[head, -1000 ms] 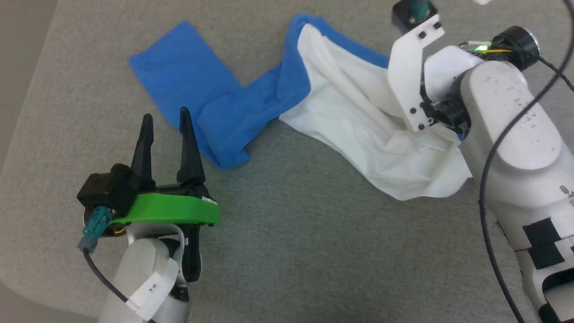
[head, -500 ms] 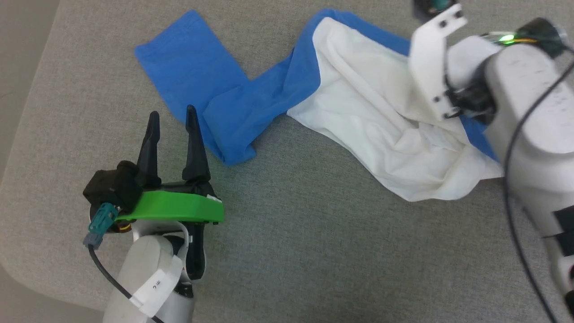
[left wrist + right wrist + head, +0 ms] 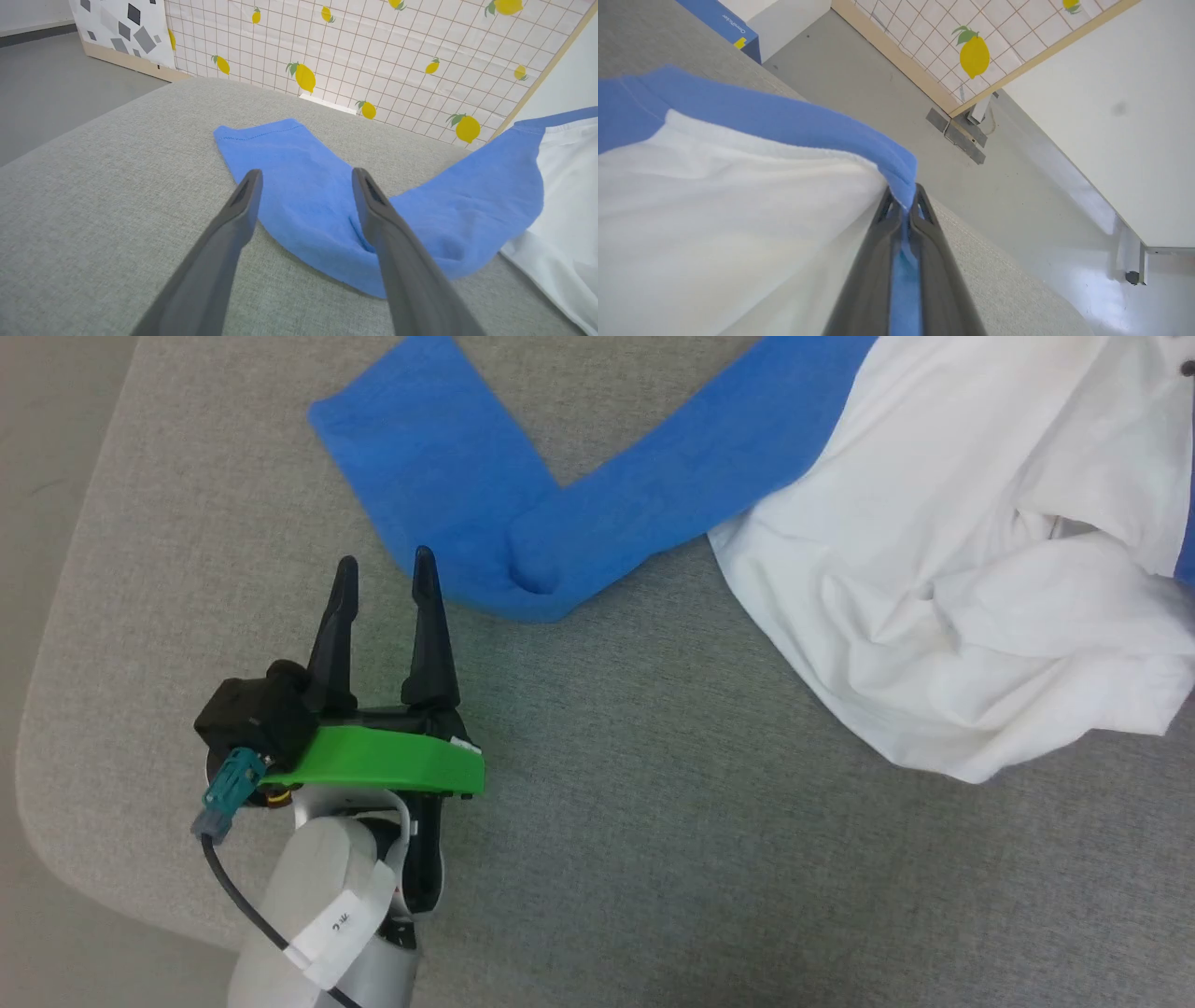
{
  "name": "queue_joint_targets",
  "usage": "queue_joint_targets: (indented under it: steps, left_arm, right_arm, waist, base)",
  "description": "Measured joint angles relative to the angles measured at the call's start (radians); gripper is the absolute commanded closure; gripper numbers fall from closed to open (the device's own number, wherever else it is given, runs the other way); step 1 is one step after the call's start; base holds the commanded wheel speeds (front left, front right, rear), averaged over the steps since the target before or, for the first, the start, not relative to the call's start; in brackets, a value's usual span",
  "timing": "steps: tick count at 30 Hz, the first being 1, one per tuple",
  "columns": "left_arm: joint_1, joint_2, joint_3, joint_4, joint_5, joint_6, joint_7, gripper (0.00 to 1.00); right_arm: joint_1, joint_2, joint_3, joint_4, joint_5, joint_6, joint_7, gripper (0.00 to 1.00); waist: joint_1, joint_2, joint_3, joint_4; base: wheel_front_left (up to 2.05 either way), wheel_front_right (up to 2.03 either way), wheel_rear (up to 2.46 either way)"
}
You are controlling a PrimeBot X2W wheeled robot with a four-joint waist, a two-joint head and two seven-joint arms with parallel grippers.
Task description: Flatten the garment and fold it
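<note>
The garment [image 3: 971, 579] is a white shirt with blue sleeves, lying crumpled on the grey cushion [image 3: 607, 859]. One blue sleeve [image 3: 523, 523] is bent back on itself at the upper middle of the head view. My left gripper [image 3: 385, 567] stands open just left of the sleeve's fold, fingers pointing at it, holding nothing. In the left wrist view the sleeve [image 3: 308, 200] lies beyond the open left gripper [image 3: 306, 173]. My right gripper [image 3: 903, 196] is shut on the garment's blue edge [image 3: 794, 121], which is lifted off the cushion.
The cushion's rounded left edge [image 3: 56, 644] borders bare floor. A lemon-patterned grid panel [image 3: 373, 51] stands behind the cushion. A blue and white box [image 3: 738, 28] sits on the floor beyond the cushion.
The right gripper has shut on the garment's blue edge and lifted it up and right; the white body has spread out. The right arm has left the head view, which has shifted. Left gripper unchanged.
</note>
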State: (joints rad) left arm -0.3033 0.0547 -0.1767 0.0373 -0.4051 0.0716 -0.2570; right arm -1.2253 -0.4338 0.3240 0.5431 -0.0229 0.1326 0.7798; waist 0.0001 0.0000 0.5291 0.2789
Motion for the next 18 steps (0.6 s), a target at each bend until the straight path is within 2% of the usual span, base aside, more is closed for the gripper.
queue_joint_targets:
  steps: [1, 2, 3, 8, 13, 18]
  left_arm:
    - [0.000, 0.000, 0.000, 0.002, 0.000, 0.000, 0.000, 0.00]
    - [0.000, 0.000, 0.000, 0.005, 0.000, 0.000, 0.000, 0.00]
    - [0.000, 0.000, 0.000, 0.008, -0.001, 0.000, 0.000, 0.00]
    - [0.000, 0.000, -0.002, 0.022, -0.002, 0.000, 0.000, 0.00]
    - [0.007, -0.001, 0.006, 0.042, 0.003, -0.001, 0.000, 0.00]
    - [0.035, 0.006, 0.017, 0.052, 0.008, -0.001, 0.000, 0.00]
  right_arm:
    - [0.000, 0.010, -0.006, 0.015, -0.007, 0.000, -0.001, 1.00]
    - [0.001, 0.017, -0.007, 0.027, -0.012, 0.000, -0.005, 0.58]
    - [0.003, 0.026, -0.016, 0.040, -0.016, 0.000, -0.015, 0.00]
    - [0.009, 0.054, -0.079, 0.082, -0.022, 0.000, -0.095, 0.00]
    - [0.026, 0.114, -0.142, 0.082, 0.024, 0.000, -0.221, 0.00]
    - [0.113, 0.155, -0.134, 0.040, 0.103, 0.000, -0.307, 0.00]
  waist:
    - [0.0000, 0.0000, 0.002, 0.004]
    - [0.0000, 0.0000, 0.003, 0.006]
    - [0.0001, 0.0000, 0.003, 0.007]
    - [0.0001, 0.0000, -0.020, 0.004]
    - [0.0000, 0.0000, -0.070, -0.012]
    - [0.0000, 0.0000, -0.132, -0.039]
  base:
    - [0.00, 0.00, 0.00]
    - [0.00, 0.00, 0.00]
    - [0.00, 0.00, 0.00]
    - [0.00, 0.00, 0.00]
    - [0.00, 0.00, 0.00]
    - [0.00, 0.00, 0.00]
